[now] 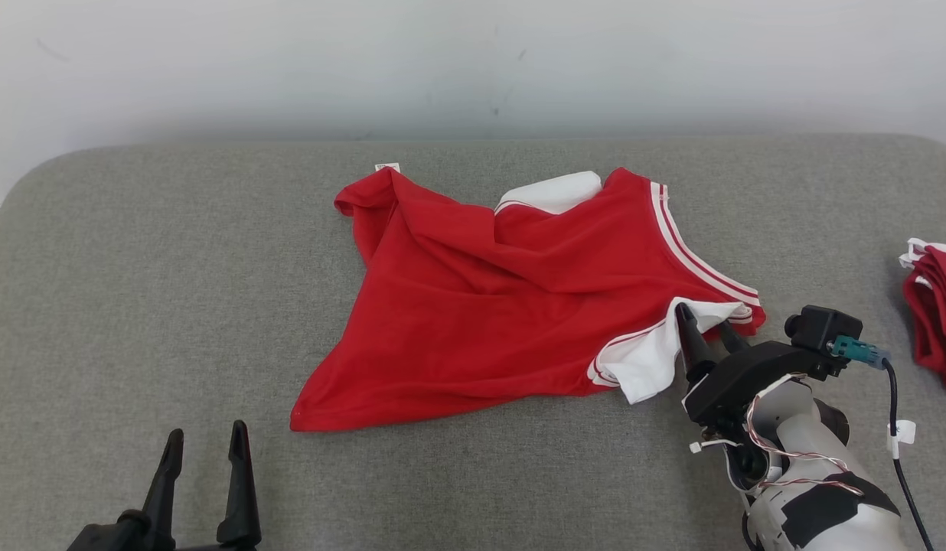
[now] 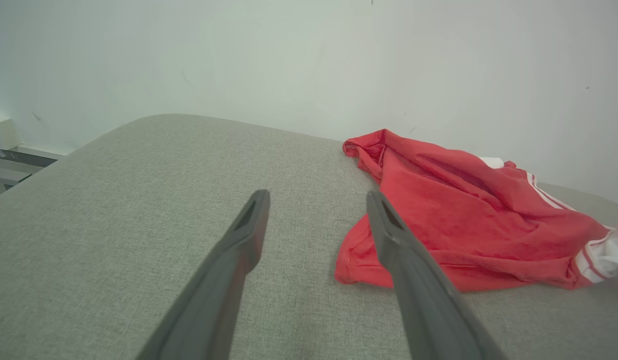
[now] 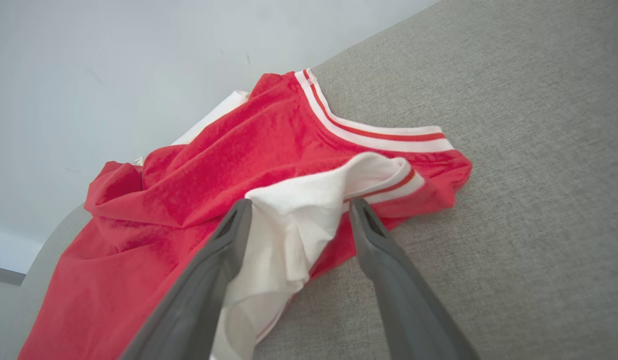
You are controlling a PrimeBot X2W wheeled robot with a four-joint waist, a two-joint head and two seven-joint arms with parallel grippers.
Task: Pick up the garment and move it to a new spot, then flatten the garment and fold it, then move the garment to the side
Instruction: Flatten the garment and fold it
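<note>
red shirt (image 1: 481, 306) with white sleeves and red-and-white striped trim lay crumpled near the middle of the grey fabric-covered tabletop (image 1: 136, 268), its far edge close to the pale wall (image 1: 473, 61). a small label (image 1: 386, 167) showed at the shirt's far left corner. right gripper (image 1: 702, 317) stood at the shirt's near right corner, jaws spread wide, one finger on either side of the bunched white sleeve (image 3: 299, 235); the sleeve lay between the fingers but was not pinched. left gripper (image 1: 207, 430) hung over bare tabletop at the near left, well apart from the shirt's near hem corner, jaws likewise wide apart and holding nothing. a second bundle of red and white cloth (image 1: 936, 306) lay at the right edge of the tabletop, apart from the shirt.
</note>
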